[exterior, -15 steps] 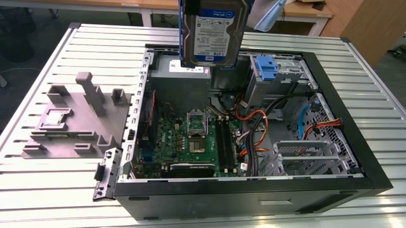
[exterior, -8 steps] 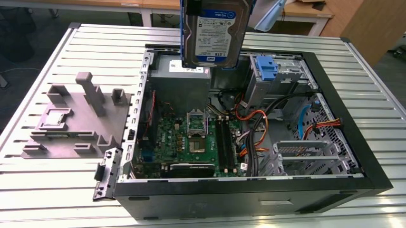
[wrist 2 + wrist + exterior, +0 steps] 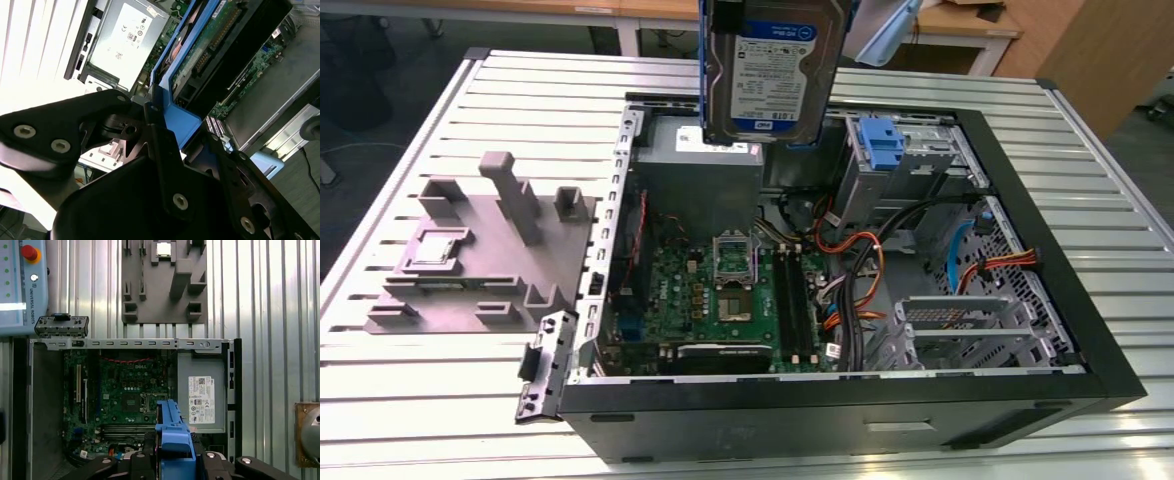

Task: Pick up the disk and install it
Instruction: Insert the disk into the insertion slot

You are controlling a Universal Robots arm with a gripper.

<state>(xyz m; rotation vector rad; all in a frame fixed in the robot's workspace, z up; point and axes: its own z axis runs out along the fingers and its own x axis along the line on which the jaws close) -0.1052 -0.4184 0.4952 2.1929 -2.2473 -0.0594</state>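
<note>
End effector (image 3: 174, 454) clamped on the disk (image 3: 767, 70), hanging above open computer case (image 3: 854, 412)

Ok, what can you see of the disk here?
The disk is a silver metal slab with a white-and-blue label, framed by a blue plastic carrier; a green circuit board covers its other face. It hangs upright above the open computer case, clamped at the carrier by the end effector.
</note>
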